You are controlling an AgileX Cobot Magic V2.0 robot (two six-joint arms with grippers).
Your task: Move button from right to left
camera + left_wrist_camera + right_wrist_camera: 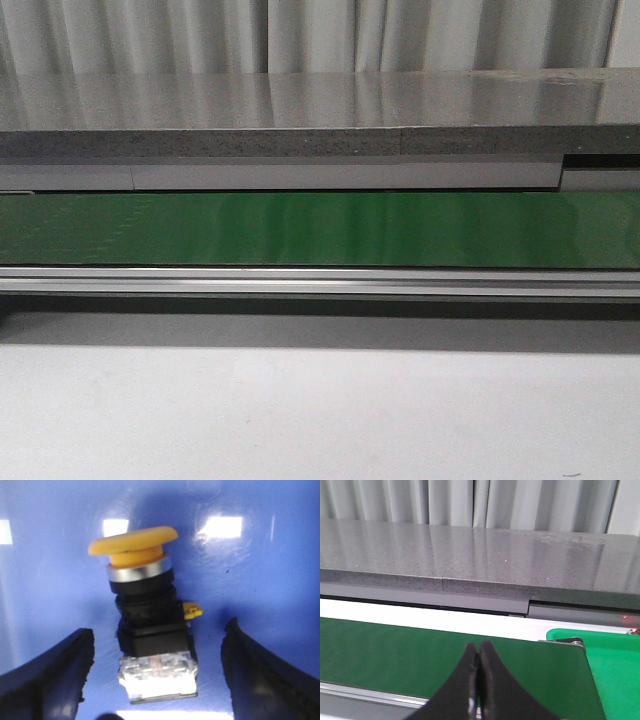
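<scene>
Button point(150, 615) lying on blue bin floor point(270, 580) | left gripper point(155, 670) spread wide astride it, apparently releasing | right gripper point(479, 680) pinched empty over green conveyor belt point(395, 655)

The button point(147, 615) lies on a glossy surface point(260, 580) between the left gripper's point(157, 672) spread fingers point(47, 675); a conveyor belt point(320, 228) runs before a stone counter point(300, 110).

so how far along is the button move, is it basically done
Close to done, it seems. The button lies on a blue surface between the left gripper's open fingers, not gripped. The right gripper is shut and empty over the green belt. Whether this is the final spot isn't shown.
</scene>
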